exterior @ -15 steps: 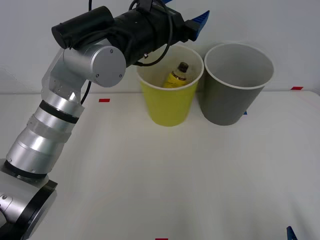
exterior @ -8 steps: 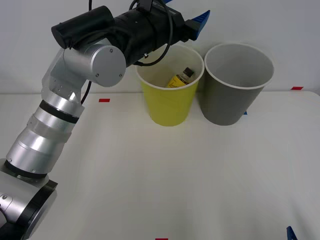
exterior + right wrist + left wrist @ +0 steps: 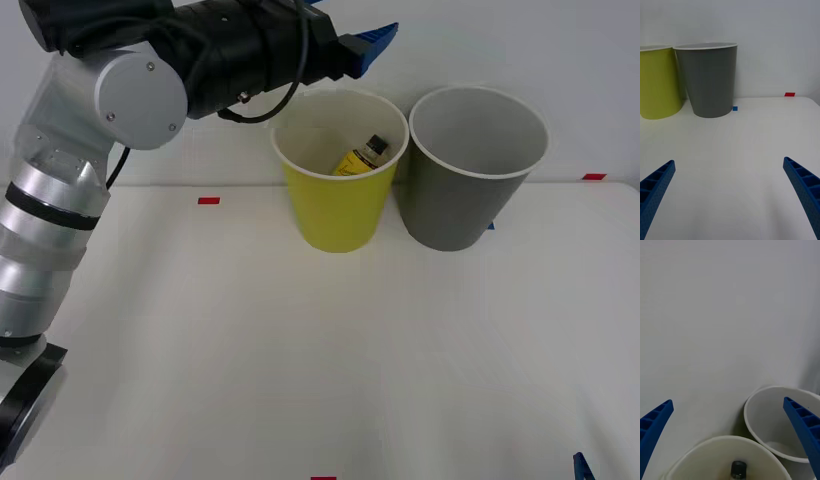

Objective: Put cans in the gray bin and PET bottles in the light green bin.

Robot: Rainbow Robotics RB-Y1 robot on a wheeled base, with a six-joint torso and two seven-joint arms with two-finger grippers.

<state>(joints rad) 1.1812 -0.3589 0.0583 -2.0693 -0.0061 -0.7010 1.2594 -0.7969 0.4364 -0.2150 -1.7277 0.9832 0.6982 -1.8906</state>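
Observation:
A small yellow-labelled PET bottle with a black cap lies tilted inside the light green bin, its cap toward the gray bin. The gray bin stands just right of it, upright, and no cans lie in the part of its inside that I see. My left gripper hangs open above the back left rim of the light green bin, holding nothing. My right gripper is open low over the table, in front of the gray bin.
The white table carries small red tape marks and a blue mark by the gray bin. A plain wall rises close behind both bins. The left arm reaches up along the table's left side.
The bottle, upright-ish in the green bin a second ago, has tipped over and settled. My left arm has since pulled up and to the left, away from the bin.

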